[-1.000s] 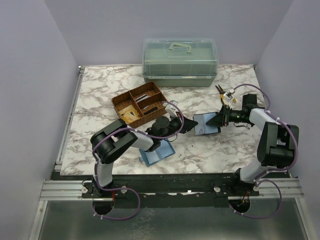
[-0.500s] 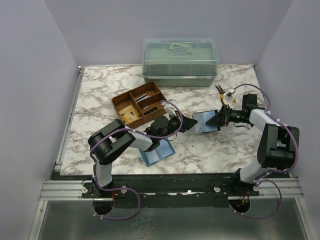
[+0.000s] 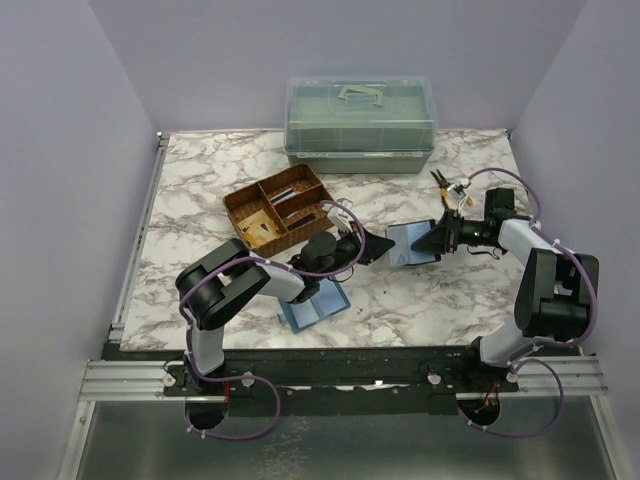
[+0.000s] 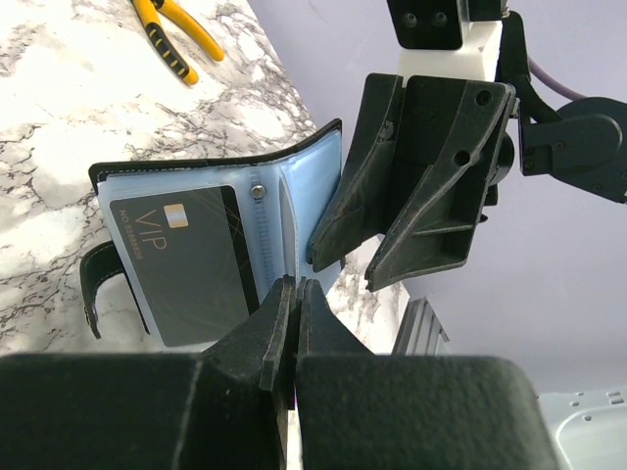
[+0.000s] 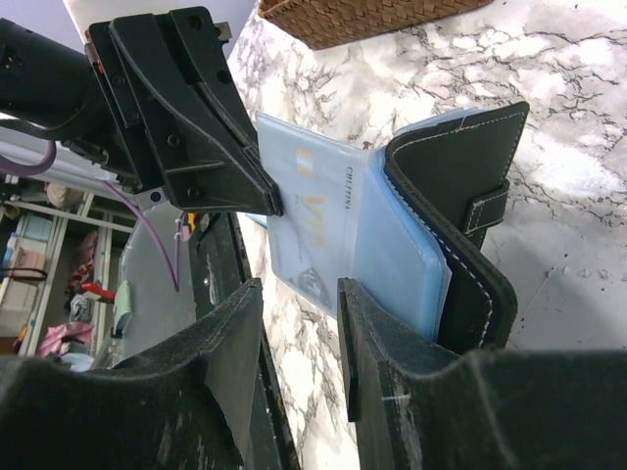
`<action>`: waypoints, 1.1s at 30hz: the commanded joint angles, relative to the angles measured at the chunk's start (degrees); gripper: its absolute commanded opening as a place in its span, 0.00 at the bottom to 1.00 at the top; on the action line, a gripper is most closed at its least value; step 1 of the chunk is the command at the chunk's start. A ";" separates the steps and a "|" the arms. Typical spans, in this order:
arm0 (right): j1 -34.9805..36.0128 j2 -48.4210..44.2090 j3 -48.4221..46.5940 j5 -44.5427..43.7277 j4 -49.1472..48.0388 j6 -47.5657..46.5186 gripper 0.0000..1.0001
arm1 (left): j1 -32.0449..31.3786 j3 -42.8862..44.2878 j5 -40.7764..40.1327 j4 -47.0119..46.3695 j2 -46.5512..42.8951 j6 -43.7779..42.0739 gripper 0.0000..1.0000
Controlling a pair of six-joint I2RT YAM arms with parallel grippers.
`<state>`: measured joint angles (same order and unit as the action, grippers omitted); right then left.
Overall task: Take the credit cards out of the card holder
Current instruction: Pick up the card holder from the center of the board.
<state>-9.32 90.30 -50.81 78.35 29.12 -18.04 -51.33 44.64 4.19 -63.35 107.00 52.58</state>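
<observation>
We see the card holder (image 3: 408, 243) spread open, just toward 3 o'clock of the table's (image 3: 200, 190) centre. The right gripper (image 3: 427, 242) is part open at its 3 o'clock edge. The left gripper (image 3: 383, 247), fingers pressed together, meets a clear sleeve (image 5: 313, 225) at 9 o'clock, perhaps pinching it.

Black-and-white arms (image 3: 262, 278) — purple cables (image 3: 497, 171)

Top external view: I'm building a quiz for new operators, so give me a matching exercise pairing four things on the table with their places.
Things: 1 card holder; 2 yellow-handled pliers; 3 lidded plastic box; 4 brown divided basket.
Places: a) back edge of the table; b) between left gripper and right gripper; c) left of centre; d) right side, toward the back.
Pairs: 1-b, 2-d, 3-a, 4-c.
</observation>
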 commanded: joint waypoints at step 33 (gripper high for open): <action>0.36 -3.21 1.63 -0.87 -5.85 6.09 0.45 | -0.05 1.82 -1.20 -5.32 -1.53 2.01 0.00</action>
<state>-9.32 88.36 -50.11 79.00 26.09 -13.87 -51.33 44.56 3.55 -63.48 106.00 53.82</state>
